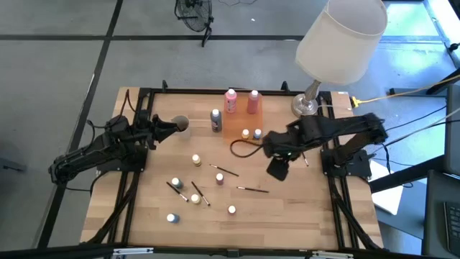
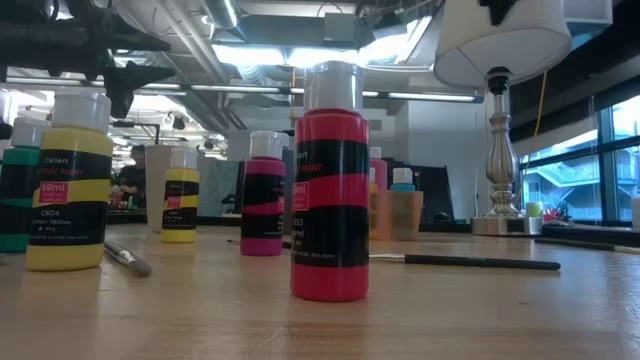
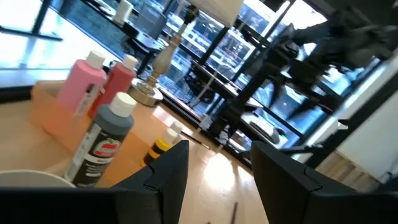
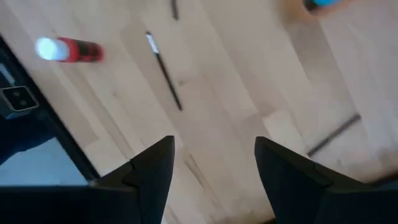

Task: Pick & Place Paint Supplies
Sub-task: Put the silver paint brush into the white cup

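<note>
A wooden table (image 1: 287,216) framed by black rails stands on a grey floor, with glass walls and ceiling lights in the room beyond. Nearest the front edge, small paint bottles stand scattered — a blue one (image 1: 172,218) with a white cap at front left, a red bottle (image 1: 232,210) with a white cap at front centre, which looms closest in the low view (image 2: 330,180). Just behind lie thin brushes (image 1: 200,194), one more (image 1: 253,189) to the right, among a yellow bottle (image 1: 195,199) and other white-capped ones (image 1: 176,184).

Mid-table, the right gripper (image 1: 279,170) hangs above bare wood with its fingers apart and nothing between them; its wrist view looks down on the red bottle (image 4: 68,50) and a brush (image 4: 164,71). The left gripper (image 1: 177,126) sits at the left side, fingers spread and empty — it faces a dark bottle (image 3: 102,140).

Farther back, that dark bottle (image 1: 215,120) stands beside an orange tray (image 1: 237,124), which carries two pink bottles (image 1: 231,101) at its rear and two small ones (image 1: 246,134) at its front. A black cable (image 1: 241,147) loops just in front of the tray. At the far right corner stands a lamp (image 1: 343,36) with a white shade.
</note>
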